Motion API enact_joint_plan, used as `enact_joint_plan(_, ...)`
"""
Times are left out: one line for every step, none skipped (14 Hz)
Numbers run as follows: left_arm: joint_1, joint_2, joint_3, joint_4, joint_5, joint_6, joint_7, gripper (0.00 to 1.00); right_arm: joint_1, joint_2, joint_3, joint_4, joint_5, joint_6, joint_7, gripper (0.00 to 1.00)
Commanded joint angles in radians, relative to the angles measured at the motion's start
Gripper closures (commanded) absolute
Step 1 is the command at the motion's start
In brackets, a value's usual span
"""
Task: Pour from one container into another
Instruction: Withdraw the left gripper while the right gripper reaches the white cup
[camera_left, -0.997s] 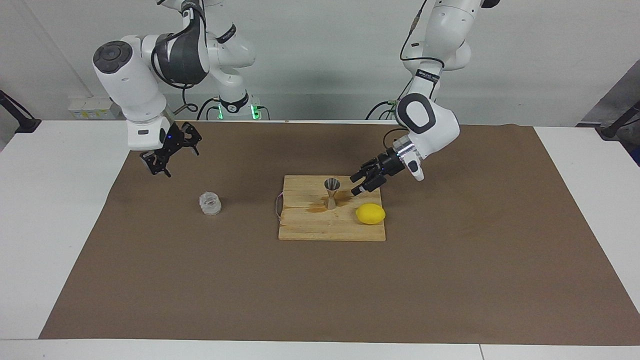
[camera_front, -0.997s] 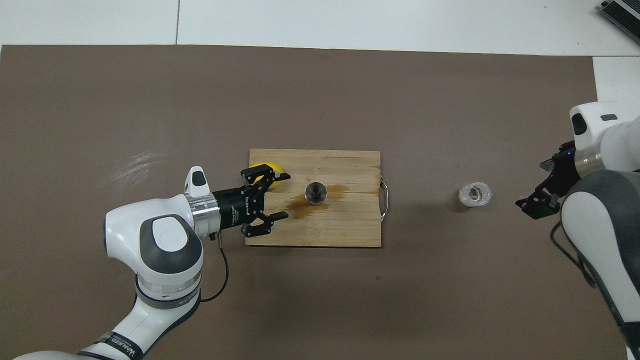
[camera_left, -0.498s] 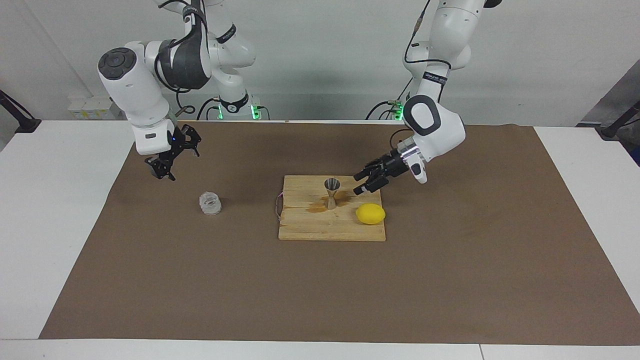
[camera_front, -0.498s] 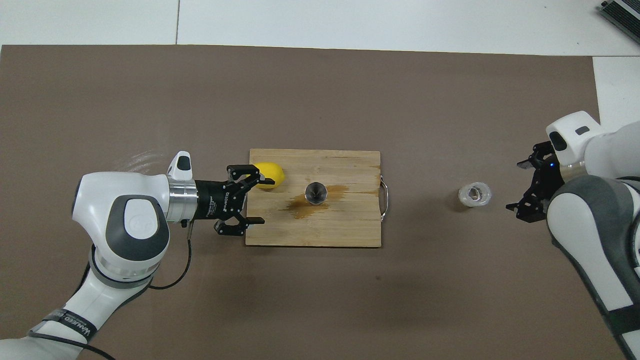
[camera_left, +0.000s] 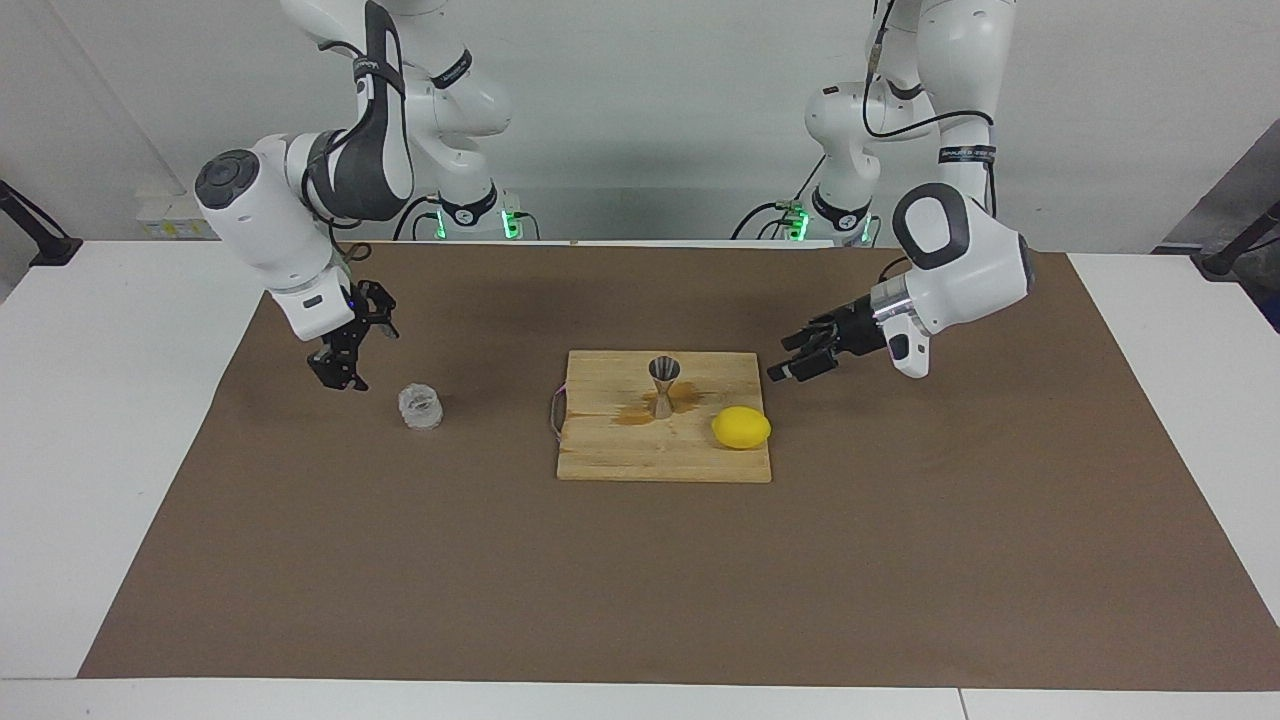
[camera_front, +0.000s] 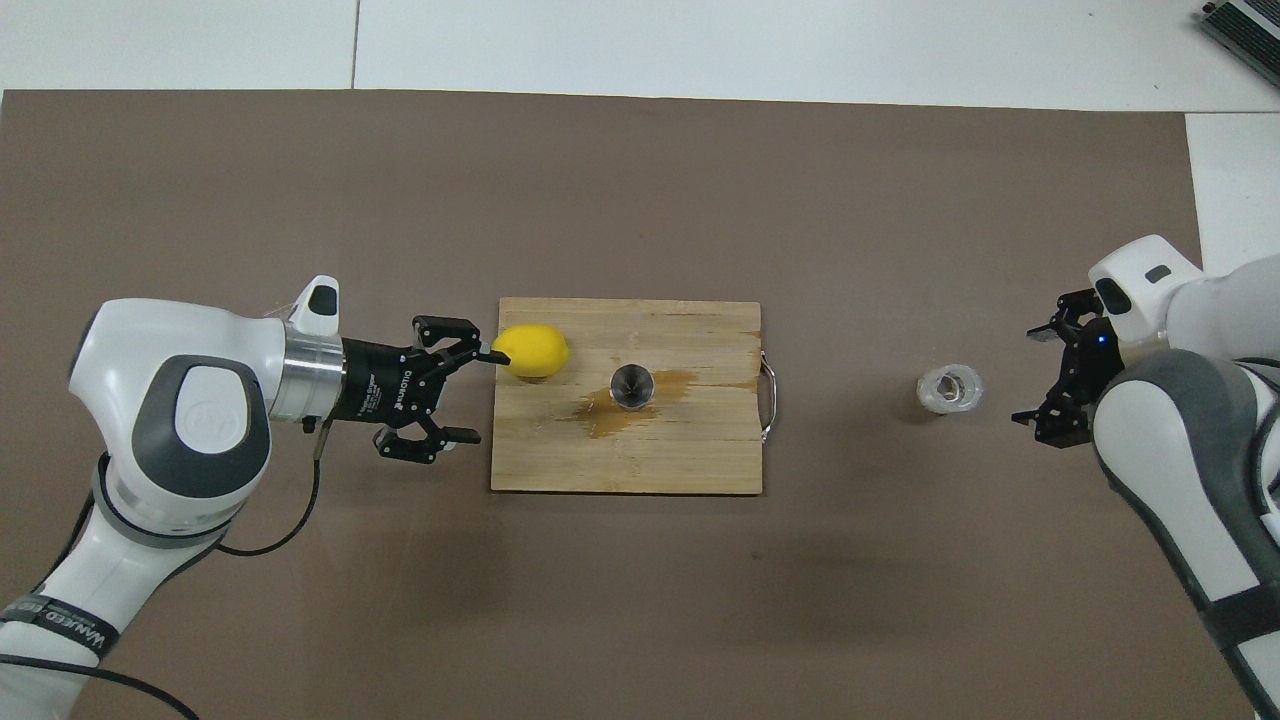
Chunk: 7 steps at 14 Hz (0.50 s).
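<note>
Hiding its contents, clear glass cup (camera_left: 421, 407), jigger (camera_left: 663, 385) bowl dark, both jaws wide, empty.

White table (camera_left: 120, 420) (camera_front: 700, 40), mostly covered by a brown mat (camera_left: 900, 560) (camera_front: 800, 200). On the mat, a wooden cutting board (camera_left: 620, 455) (camera_front: 660, 460) near the middle. Also directly on the mat, a clear ribbed glass cup (camera_left: 421, 407) (camera_front: 950, 389), upright, well apart from the board, toward the right arm's end.
</note>
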Motion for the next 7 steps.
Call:
enact_joint_plan(0.005, 0.038, 0.040, 0.112, 0.143, -0.106, -0.022, 0.00, -0.016, -0.014, 0.007, -0.045, 0.032, 0.055, -0.033, 0.00)
enact_joint_plan(0.006, 0.044, 0.049, 0.146, 0.198, -0.134, -0.020, 0.00, -0.025, -0.016, 0.007, -0.070, 0.032, 0.079, -0.036, 0.00)
enact_joint_plan(0.006, 0.052, 0.051, 0.177, 0.246, -0.142, -0.014, 0.00, -0.036, -0.016, 0.009, -0.088, 0.034, 0.098, -0.045, 0.00)
enact_joint_plan(0.006, 0.062, 0.063, 0.209, 0.289, -0.154, -0.010, 0.00, -0.038, -0.013, 0.009, -0.096, 0.039, 0.109, -0.077, 0.00)
enact_joint_plan(0.003, 0.076, 0.072, 0.241, 0.335, -0.177, -0.004, 0.00, -0.038, -0.011, 0.007, -0.104, 0.081, 0.115, -0.120, 0.00)
enact_joint_plan(-0.006, 0.081, 0.074, 0.263, 0.384, -0.196, 0.016, 0.00, -0.039, -0.002, 0.007, -0.121, 0.133, 0.142, -0.179, 0.00)
enact_joint_plan(-0.014, 0.076, 0.081, 0.269, 0.431, -0.193, 0.020, 0.00, -0.050, 0.007, 0.007, -0.134, 0.172, 0.171, -0.235, 0.00)
